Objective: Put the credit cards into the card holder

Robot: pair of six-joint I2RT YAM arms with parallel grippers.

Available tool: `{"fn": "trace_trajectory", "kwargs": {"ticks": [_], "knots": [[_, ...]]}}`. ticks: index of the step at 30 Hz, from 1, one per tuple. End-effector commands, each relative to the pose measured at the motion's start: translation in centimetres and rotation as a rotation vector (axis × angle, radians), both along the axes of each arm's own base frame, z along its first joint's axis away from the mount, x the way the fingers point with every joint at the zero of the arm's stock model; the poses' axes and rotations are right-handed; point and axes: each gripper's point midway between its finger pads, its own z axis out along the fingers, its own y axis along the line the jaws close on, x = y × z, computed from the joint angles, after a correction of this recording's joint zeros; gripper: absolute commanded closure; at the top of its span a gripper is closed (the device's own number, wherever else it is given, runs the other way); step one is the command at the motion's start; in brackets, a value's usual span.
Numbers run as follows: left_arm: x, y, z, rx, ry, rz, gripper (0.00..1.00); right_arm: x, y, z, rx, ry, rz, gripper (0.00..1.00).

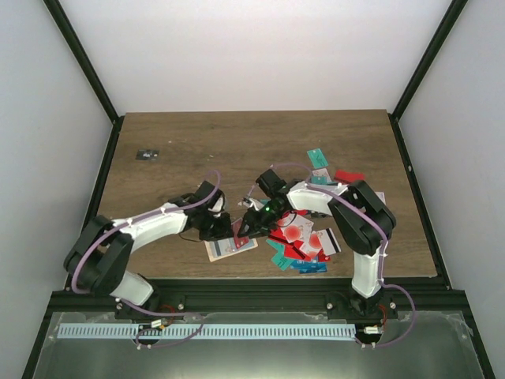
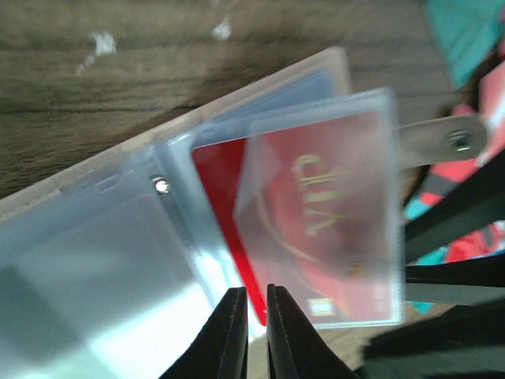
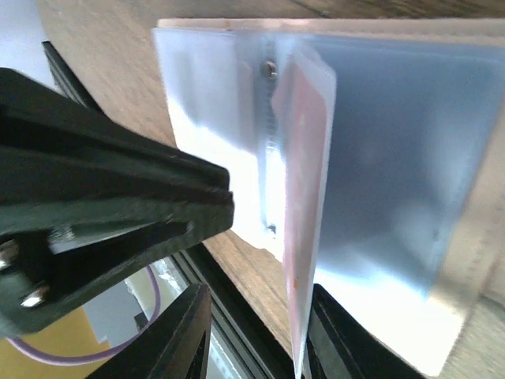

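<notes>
At the desk's (image 1: 237, 142) near edge the card holder (image 1: 230, 246) lies open, a red card (image 2: 221, 181) in its clear sleeve (image 2: 371, 134). The left fingers (image 2: 229, 339), all but closed, crowd the sleeve's lower edge. The right fingers (image 3: 183, 341), partly apart, straddle it. Loose credit cards (image 1: 304, 241) lie heaped just to the right.

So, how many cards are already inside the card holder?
1 visible: a red card in a clear sleeve of the open card holder. Others may be hidden.
</notes>
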Motion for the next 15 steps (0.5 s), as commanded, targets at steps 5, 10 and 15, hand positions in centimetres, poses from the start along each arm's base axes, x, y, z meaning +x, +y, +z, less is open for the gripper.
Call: {"fn": "trace_trajectory", "kwargs": {"ticks": [5,10,15], "knots": [[0.7,2.4,5.2,0.036,-0.103,0.077,0.86,-0.1,3.9,3.4,0.101,-0.016,0.063,0.65],[-0.1,7.0,7.4,0.111,-0.154,0.180,0.79,-2.2,7.4,4.5,0.139,0.020,0.156,0.61],[-0.8,9.5,10.5,0.097,-0.235,0.253,0.74,-3.3,9.6,8.2,0.250,0.014,0.238,0.56]]}}
